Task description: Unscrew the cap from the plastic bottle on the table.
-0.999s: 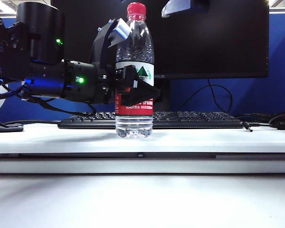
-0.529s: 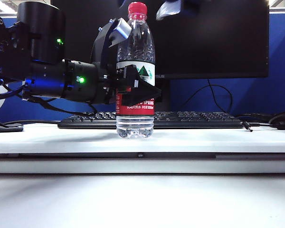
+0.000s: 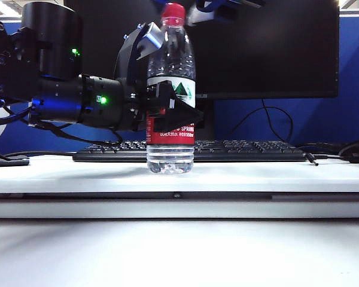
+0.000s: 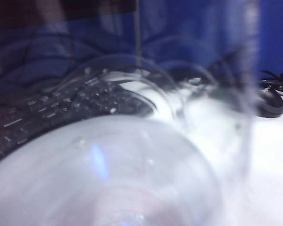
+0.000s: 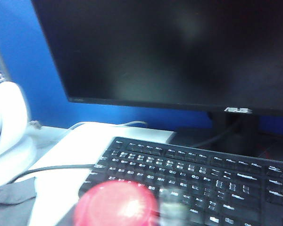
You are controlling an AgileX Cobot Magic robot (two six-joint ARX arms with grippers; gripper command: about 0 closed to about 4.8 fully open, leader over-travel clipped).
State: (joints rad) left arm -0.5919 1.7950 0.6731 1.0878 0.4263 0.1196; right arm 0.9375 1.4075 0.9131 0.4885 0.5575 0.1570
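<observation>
Bottle upright on table (image 3: 257, 173), standing just in front of black keyboard (image 3: 245, 150) and dark monitor (image 3: 263, 48).

Left gripper (image 3: 170, 113): reaches in from the left side of the exterior view, level with the label band of the plastic bottle (image 3: 170, 89). Black fingers (image 3: 178, 112) seen on both sides of the bottle body, pressed against the label, pinching the bottle at mid-height. Bottle base touching the table directly below the grip; neck and shoulder rising clear above it. Left wrist view filled by the clear bottle wall (image 4: 132, 169), blurred and very close to the camera, keyboard (image 4: 61, 108) visible through and beyond it.

Right gripper (image 3: 194, 11): at the upper edge of the exterior view, only partly in frame, beside and just above the cap (image 3: 172, 12). Cap lies at the gripper's lower side, very near it; contact not determinable. Jaw spread not determinable from either view. Right wrist view shows the cap (image 5: 115, 205) as a blurred red disc close beneath the camera, with keyboard (image 5: 203, 174) and monitor (image 5: 179, 52) beyond.

Cap seated on the bottle neck.
</observation>
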